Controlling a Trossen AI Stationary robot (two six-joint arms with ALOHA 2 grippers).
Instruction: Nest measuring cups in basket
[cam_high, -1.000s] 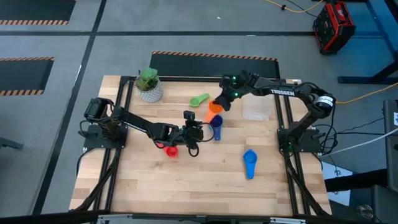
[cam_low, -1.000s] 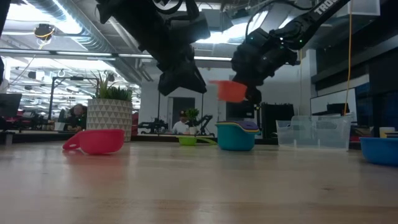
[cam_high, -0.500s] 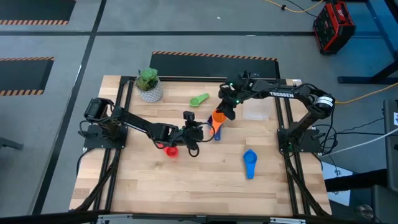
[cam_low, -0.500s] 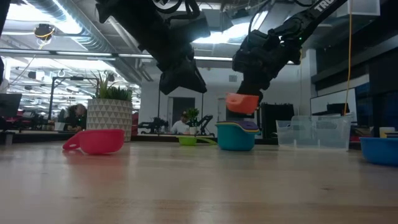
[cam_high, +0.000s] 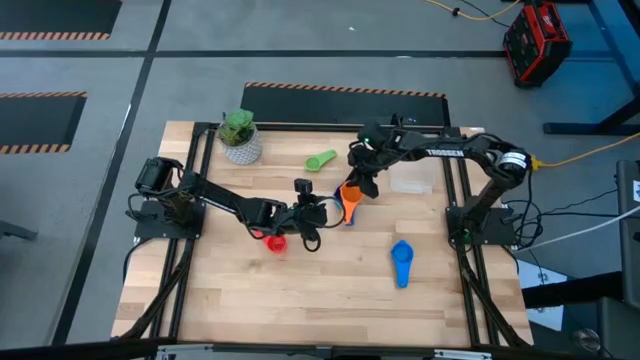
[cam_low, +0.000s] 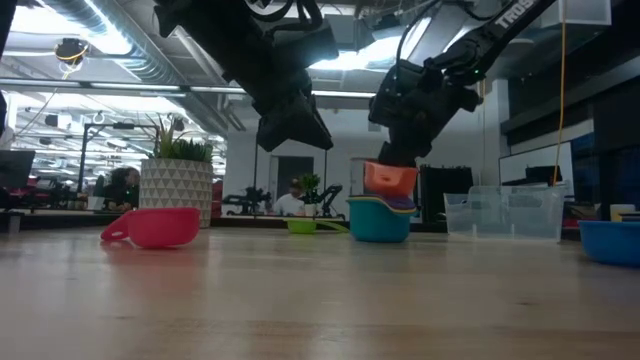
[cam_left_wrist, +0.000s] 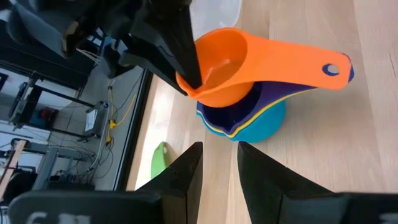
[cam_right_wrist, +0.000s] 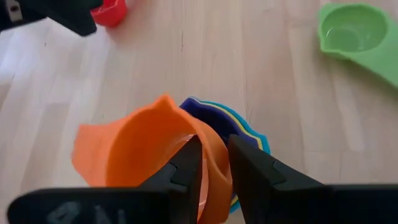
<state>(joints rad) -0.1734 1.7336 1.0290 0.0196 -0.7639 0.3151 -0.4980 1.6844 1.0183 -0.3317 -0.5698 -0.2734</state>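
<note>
Left wrist view gives us the clearest look at the orange cup (cam_left_wrist: 227, 65): it sits tilted in the mouth of the nested stack (cam_left_wrist: 245, 121), not yet seated, with its flat handle running out over the wood. We pinch its rim with the right gripper (cam_right_wrist: 214, 165), one finger inside the bowl and one outside, which we judge lets us steer it down into the purple, yellow and teal cups beneath. It is a small bright scoop with a thin wall and a hole at the handle's end.

Around the middle of the table (cam_high: 330, 290) the stack stands, with the left gripper (cam_high: 312, 215) hovering just beside it, fingers a little apart and empty, over bare wood. The green cup (cam_high: 322, 160) lies toward the far edge, the blue cup (cam_high: 401, 262) nearer the front. The clear basket (cam_high: 412, 177) waits by the right arm, holding no cups that we can see, and the plant (cam_high: 240, 135) stands at the far left.
</note>
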